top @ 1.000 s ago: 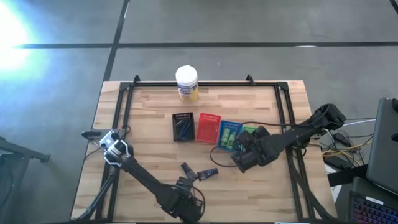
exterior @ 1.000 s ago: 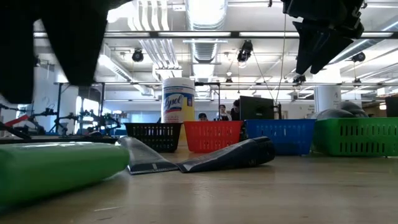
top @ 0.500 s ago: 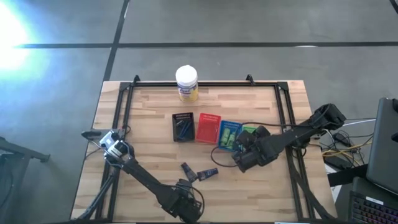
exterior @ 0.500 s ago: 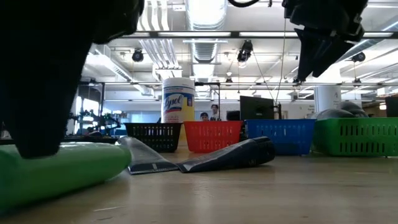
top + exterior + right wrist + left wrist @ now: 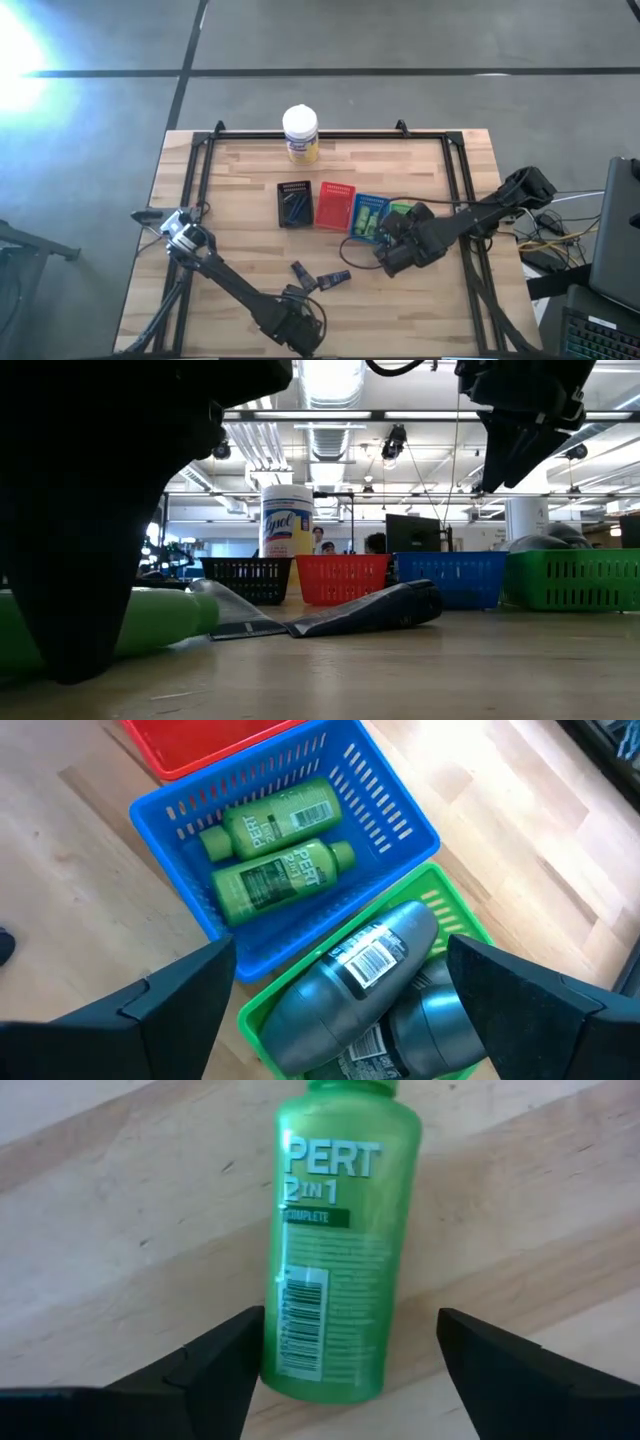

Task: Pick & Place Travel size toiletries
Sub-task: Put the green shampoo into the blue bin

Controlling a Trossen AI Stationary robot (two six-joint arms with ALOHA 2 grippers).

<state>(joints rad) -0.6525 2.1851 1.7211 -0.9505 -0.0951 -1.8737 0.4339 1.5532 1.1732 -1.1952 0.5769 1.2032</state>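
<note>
A bright green bottle (image 5: 340, 1250) lies on its side on the wood near the table's near edge, also in the low view (image 5: 165, 622). My left gripper (image 5: 350, 1320) is open, with one finger on each side of the bottle's base end; in the high view it (image 5: 297, 322) hides the bottle. Two navy packets (image 5: 300, 272) (image 5: 336, 278) lie flat mid-table. My right gripper (image 5: 340, 950) is open and hovers above the blue tray (image 5: 400, 815), which holds two green bottles (image 5: 270, 820), and the green tray (image 5: 455, 915), which holds grey bottles (image 5: 350, 985).
A black tray (image 5: 294, 203) and a red tray (image 5: 336, 205) stand in a row with the blue and green ones. The yellow white-capped jar (image 5: 300, 133) stands at the far edge. Bare wood lies left of the trays and along the near right.
My left gripper has come down over the green bottle near the table's near edge; in the low view its dark bulk now covers most of the bottle. The right arm has kept still.
</note>
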